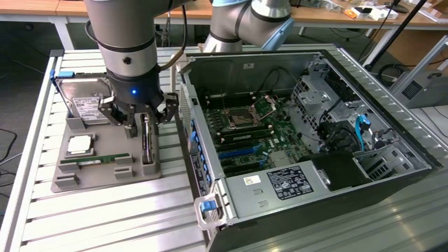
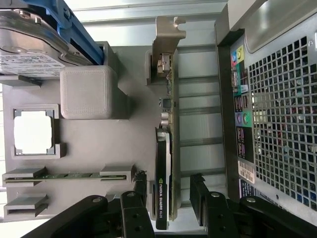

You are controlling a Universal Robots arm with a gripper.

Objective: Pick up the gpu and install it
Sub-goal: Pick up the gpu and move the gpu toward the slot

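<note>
Gripper at exterior view's centre-left, jaws wide, straddling the gpu w/o clamping it. It stands on edge in grey tray, next to PC case.

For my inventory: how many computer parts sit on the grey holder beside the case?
4. Hard drive at the far end, CPU in the middle, RAM stick at the near end, gpu on edge along the side nearest the case. The gripper may hide others.
</note>
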